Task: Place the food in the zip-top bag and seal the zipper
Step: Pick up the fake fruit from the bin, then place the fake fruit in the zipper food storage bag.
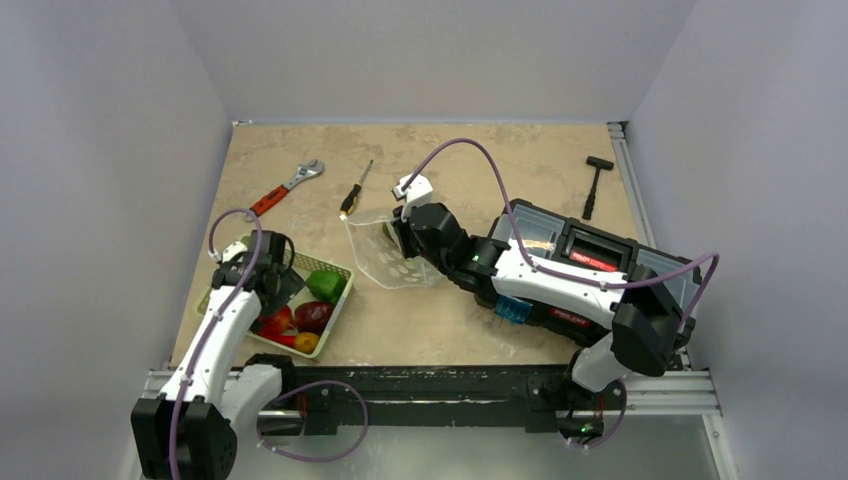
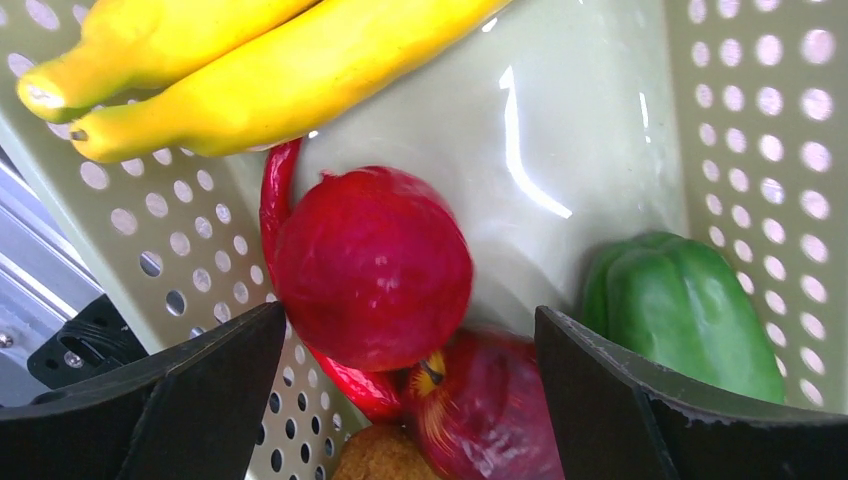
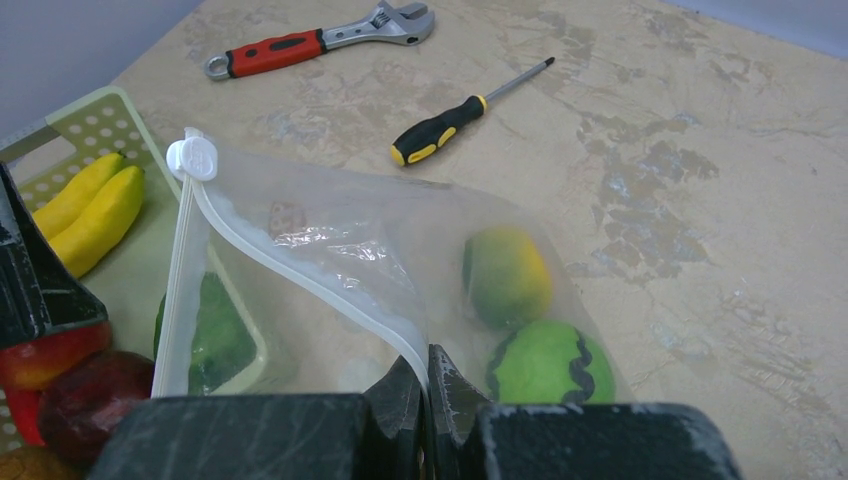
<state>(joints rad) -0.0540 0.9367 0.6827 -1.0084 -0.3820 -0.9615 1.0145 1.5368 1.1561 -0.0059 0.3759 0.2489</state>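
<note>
The floppy clear zip-top bag (image 3: 330, 250), on the bench (image 3: 700, 150), was clamped at its mouth by the right fingers (image 3: 455, 395). The left fingers (image 2: 180, 400) were held apart over a round red toy fruit (image 2: 370, 265), judged light, slick, best gripped midway.

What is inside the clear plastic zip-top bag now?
Two toy fruits show through the clear zip-top bag: a green-and-yellow oval fruit and a round green fruit with dark wavy stripes. The right gripper covers the bag's lower part.
</note>
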